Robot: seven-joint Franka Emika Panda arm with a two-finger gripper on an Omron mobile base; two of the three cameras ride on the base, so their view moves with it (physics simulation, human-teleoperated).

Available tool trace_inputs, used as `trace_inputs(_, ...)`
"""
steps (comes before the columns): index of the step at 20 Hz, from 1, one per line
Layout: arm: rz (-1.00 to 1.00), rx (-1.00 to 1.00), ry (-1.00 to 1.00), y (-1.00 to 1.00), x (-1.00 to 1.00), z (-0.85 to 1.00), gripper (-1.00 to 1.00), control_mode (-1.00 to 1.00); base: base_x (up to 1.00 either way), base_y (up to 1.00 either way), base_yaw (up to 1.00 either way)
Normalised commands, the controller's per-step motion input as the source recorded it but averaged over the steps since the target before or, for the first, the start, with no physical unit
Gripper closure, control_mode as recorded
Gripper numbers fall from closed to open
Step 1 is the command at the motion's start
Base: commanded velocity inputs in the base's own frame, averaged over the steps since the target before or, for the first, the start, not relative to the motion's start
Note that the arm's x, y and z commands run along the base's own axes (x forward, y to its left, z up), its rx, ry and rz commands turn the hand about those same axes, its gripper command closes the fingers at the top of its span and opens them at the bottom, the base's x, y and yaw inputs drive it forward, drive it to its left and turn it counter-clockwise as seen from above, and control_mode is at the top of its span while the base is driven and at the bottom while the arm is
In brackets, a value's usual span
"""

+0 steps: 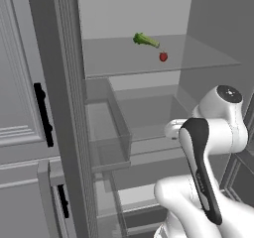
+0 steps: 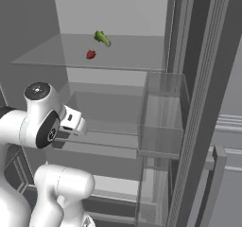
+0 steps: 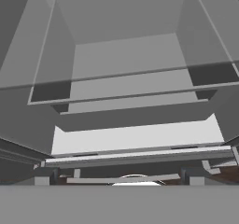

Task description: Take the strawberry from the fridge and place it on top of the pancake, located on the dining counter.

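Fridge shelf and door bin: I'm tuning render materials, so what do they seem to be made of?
The shelf under the strawberry looks like clear glass: the back wall shows through. The door bin looks like clear, glossy plastic, possibly glass.

Pale grey panelled cabinets [image 1: 17, 83] stand at the left of the left base view, each with a black vertical handle [image 1: 43, 114]. In the right base view more pale panelling [image 2: 229, 174] runs along the right edge. The light is even and flat.
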Motion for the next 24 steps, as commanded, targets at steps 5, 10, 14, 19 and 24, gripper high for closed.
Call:
trace_inputs(5,0.00,0.00,0.00,0.00,0.00,0.00,-1.00,1.00,0.57,0.00,0.00)
trace_inputs(10,0.00,0.00,0.00,0.00,0.00,0.00,-1.00,1.00,0.49,0.00,0.00)
trace_inputs(14,0.00,0.00,0.00,0.00,0.02,0.04,-1.00,-1.00,0.13,0.00,0.00)
trace_inputs(19,-0.06,0.00,-0.03,0.00,0.00,0.55,-1.00,-1.00,0.00,0.00,0.00)
trace_inputs(24,-0.16,-0.01,0.00,0.03,0.00,0.84,-1.00,-1.00,0.00,0.00,0.00)
